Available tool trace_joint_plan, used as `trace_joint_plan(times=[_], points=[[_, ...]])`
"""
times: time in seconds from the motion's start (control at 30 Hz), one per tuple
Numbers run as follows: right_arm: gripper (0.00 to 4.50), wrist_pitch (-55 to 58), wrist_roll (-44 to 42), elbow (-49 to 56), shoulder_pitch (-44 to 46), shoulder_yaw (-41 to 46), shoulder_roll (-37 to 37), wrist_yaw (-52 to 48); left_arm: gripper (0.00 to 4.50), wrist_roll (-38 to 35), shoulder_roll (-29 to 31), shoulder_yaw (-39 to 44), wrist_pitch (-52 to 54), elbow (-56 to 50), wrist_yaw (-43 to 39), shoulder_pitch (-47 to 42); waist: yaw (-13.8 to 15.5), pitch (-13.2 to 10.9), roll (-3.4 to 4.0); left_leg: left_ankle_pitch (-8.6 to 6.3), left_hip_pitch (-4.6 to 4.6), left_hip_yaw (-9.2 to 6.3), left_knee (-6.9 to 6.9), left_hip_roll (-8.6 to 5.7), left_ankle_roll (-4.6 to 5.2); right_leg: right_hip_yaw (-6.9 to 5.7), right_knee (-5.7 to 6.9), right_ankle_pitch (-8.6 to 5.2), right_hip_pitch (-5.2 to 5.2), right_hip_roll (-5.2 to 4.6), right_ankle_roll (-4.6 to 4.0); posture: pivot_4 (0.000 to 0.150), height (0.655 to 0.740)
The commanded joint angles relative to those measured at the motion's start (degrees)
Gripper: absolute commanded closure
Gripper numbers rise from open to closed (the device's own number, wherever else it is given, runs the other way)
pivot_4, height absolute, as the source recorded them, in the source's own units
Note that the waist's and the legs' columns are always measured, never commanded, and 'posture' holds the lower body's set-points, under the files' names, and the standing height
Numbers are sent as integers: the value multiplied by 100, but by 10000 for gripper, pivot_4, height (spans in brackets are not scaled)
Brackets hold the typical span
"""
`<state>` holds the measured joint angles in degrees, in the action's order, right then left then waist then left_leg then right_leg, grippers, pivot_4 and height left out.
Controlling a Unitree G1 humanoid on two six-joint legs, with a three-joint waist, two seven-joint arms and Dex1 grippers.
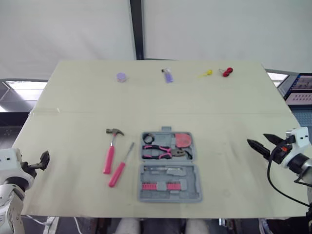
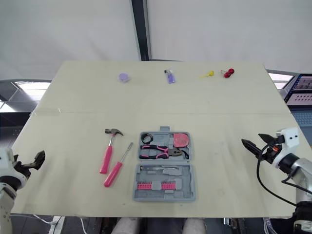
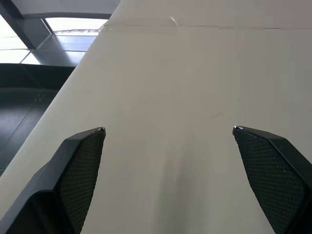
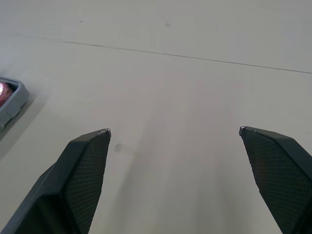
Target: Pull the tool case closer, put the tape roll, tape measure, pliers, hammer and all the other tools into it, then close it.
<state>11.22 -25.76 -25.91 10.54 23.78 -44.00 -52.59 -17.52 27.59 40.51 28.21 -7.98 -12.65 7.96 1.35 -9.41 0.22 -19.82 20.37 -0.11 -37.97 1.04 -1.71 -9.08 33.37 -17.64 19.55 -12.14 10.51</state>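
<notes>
Head views: the open grey tool case (image 1: 170,165) lies centred by the near edge of the table (image 1: 73,97), hinge running left-right. Inside, the pliers (image 1: 163,152) point right, below the tape measure (image 1: 183,140) and tape roll (image 1: 148,139). The hammer (image 1: 112,148) and screwdriver (image 1: 121,165) lie just left, heads away. 4 far-edge items (image 1: 167,75) are too small to name.
Left wrist view: left gripper (image 3: 168,130) spread wide over bare table.
Right wrist view: right gripper (image 4: 174,130) spread wide; the case corner is cut off.
</notes>
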Motion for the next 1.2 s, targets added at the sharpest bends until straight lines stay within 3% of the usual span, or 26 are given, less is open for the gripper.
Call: trace_joint_plan(times=[0.03,0.2,0.53,0.8,1.03,1.2], points=[[0,-106,-41,-32,66,172,-64,-15,133,30,92,5,-103,-178,17,27,-15,0,0,0,-1,0,0,0,0,0,0,0,0,0,0,1500,7400],[0,80,-112,206,170,48,-167,-232,133,-133,92,-341,-87,-386,-308,3,-18,0,1,0,-1,4,1,1,0,1,0,0,1,0,0,1500,7400],[0,1257,-394,2115,866,-1124,-264,-1091,133,-348,146,-1609,-148,-1014,-1443,71,-17,-2,7,-1,0,7,1,4,-1,2,0,-1,6,1,-1,1500,7400],[0,1428,-286,2793,1970,-2220,-141,-1687,133,-44,-491,-2523,537,-958,-429,-961,14,-4,3,-3,5,-1,-7,2,0,-1,2,0,3,1,-1,1500,7400],[0,1457,-320,2968,2434,-2434,-28,-1794,133,447,-1038,-3157,1227,-580,433,-1588,-7,-6,-1,-3,5,-1,-5,2,0,-2,2,0,6,2,-1,1500,7400],[0,1528,-378,3123,2468,-2453,-103,-1891,133,604,-1281,-3182,1416,-402,776,-1765,-4,-8,-3,-3,6,0,-6,2,0,-1,2,0,6,2,-1,1500,7400]])
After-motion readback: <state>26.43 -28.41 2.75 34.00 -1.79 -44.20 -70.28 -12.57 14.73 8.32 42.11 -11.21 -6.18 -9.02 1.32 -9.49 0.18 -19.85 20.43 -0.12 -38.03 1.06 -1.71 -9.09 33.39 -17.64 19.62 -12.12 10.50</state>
